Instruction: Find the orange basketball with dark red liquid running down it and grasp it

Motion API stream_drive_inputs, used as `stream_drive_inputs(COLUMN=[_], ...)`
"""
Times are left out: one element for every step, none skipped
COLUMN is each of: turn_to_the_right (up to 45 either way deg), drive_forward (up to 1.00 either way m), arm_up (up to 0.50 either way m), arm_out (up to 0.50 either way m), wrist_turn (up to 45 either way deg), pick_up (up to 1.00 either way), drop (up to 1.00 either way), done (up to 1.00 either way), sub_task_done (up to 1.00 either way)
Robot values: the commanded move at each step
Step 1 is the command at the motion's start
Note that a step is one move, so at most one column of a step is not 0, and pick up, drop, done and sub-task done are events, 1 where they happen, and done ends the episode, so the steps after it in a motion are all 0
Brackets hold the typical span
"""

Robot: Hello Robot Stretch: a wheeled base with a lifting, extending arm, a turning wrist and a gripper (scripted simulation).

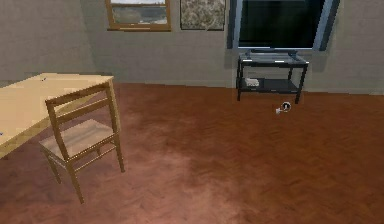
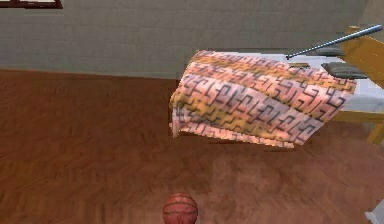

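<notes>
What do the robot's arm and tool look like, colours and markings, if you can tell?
I cannot tell their colours, shape or markings from these pictures. At the arm side view's bottom edge sits a reddish-orange round ball on the brown wooden floor.

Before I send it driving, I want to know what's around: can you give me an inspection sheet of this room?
Surface: red-brown wood floor.
Job's things: orange-red ball, likely the basketball, on the floor at the arm side view's bottom edge.
Clutter: small dark object on the floor beside the TV stand.
End effector: nothing seen.
Cables: nothing seen.
Surroundings: wooden table with wooden chair; television; framed picture and second picture on the wall; patterned blanket draped over furniture.
</notes>
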Motion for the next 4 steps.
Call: stream_drive_inputs(turn_to_the_right=[0.0,0.0,0.0,0.0], drive_forward=[0.0,0.0,0.0,0.0], arm_up=[0.18,0.0,0.0,0.0], arm_out=[0.0,0.36,0.0,0.0], wrist_turn=[0.0,0.0,45.0,45.0], pick_up=[0.0,0.0,0.0,0.0], drop=[0.0,0.0,0.0,0.0], done=[0.0,0.0,0.0,0.0], sub_task_done=[0.0,0.0,0.0,0.0])
